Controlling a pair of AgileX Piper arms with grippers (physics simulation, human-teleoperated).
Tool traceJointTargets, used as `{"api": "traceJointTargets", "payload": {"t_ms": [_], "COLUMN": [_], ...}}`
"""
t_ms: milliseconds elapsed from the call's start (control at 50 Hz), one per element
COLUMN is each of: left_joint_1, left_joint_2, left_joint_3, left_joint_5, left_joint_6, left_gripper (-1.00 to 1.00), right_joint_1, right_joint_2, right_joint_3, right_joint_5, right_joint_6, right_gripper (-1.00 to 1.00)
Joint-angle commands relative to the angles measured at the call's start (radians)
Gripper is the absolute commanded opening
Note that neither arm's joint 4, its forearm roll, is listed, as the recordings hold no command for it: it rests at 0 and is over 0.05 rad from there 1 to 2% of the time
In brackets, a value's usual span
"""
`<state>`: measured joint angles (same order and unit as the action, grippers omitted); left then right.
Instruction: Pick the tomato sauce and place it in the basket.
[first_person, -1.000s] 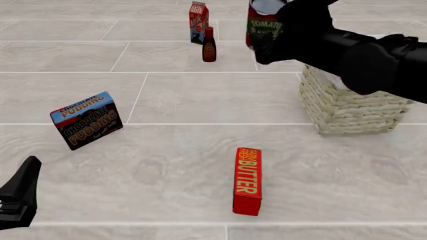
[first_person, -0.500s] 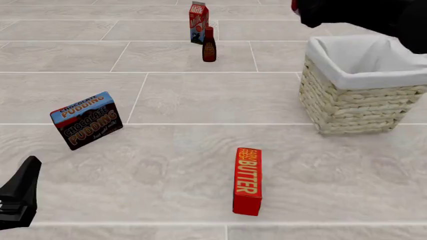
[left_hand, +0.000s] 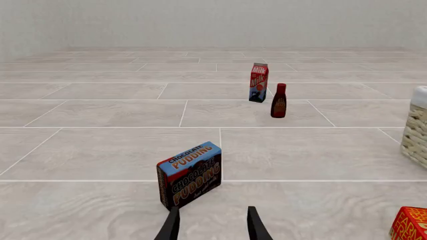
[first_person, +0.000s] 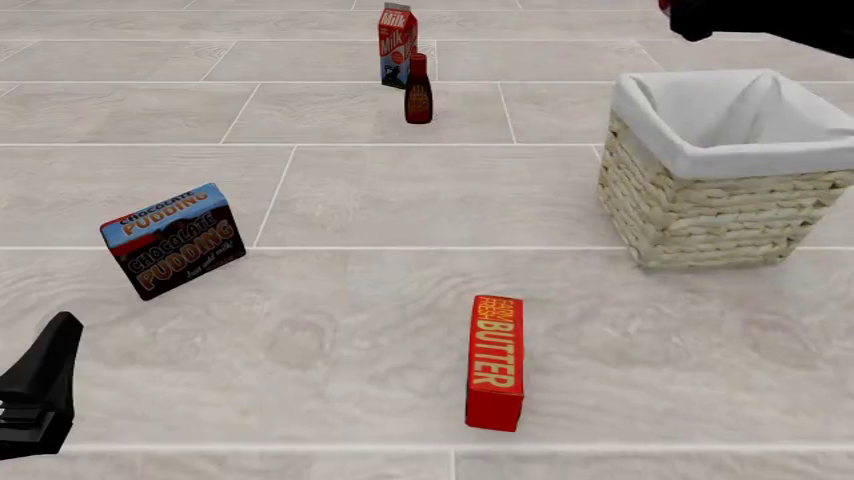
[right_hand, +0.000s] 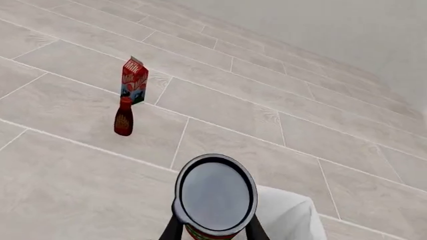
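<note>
The tomato sauce can (right_hand: 215, 195) fills the lower middle of the right wrist view, its pale metallic top facing the camera. My right gripper (right_hand: 213, 229) is shut on it, one finger on each side. It holds the can high above the floor, beside the near corner of the basket's white lining (right_hand: 288, 216). In the front view the wicker basket (first_person: 721, 205) stands at the right. Only my right arm (first_person: 767, 22) and a red sliver of the can (first_person: 663, 5) show at the top edge. My left gripper (left_hand: 212, 227) is open and empty, low at the front left (first_person: 40, 395).
A chocolate pudding box (first_person: 174, 240) stands at the left and a red butter box (first_person: 495, 360) at the front middle. A milk carton (first_person: 396, 45) and a dark red-brown bottle (first_person: 418, 90) stand at the back. The floor is pale tile.
My right arm has lifted the can up and to the right, almost out of the front view, uncovering the basket. The left arm has not moved.
</note>
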<state>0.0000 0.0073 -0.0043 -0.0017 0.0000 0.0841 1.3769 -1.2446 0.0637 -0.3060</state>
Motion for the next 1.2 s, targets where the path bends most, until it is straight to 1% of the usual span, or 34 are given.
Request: {"api": "traceJointTargets", "payload": {"t_ms": [20, 140, 240, 520, 700, 1200], "left_joint_1": [0.0, 0.0, 0.0, 0.0, 0.0, 0.0], "left_joint_2": [0.0, 0.0, 0.0, 0.0, 0.0, 0.0], "left_joint_3": [0.0, 0.0, 0.0, 0.0, 0.0, 0.0], "left_joint_5": [0.0, 0.0, 0.0, 0.0, 0.0, 0.0], "left_joint_6": [0.0, 0.0, 0.0, 0.0, 0.0, 0.0], "left_gripper": [1.0, 1.0, 1.0, 1.0, 1.0, 1.0], "right_joint_1": [-0.067, -0.1, -0.121, -0.167, -0.186, -0.23], "right_joint_2": [0.007, 0.021, 0.043, 0.096, 0.134, 0.222], "right_joint_3": [-0.005, 0.006, 0.017, 0.018, 0.011, -0.023], "right_joint_5": [-0.005, -0.02, -0.041, -0.07, -0.085, -0.099], "right_joint_6": [0.02, 0.028, 0.025, 0.035, 0.038, 0.072], "right_gripper": [-1.0, -1.0, -1.0, -1.0, -1.0, -1.0]}}
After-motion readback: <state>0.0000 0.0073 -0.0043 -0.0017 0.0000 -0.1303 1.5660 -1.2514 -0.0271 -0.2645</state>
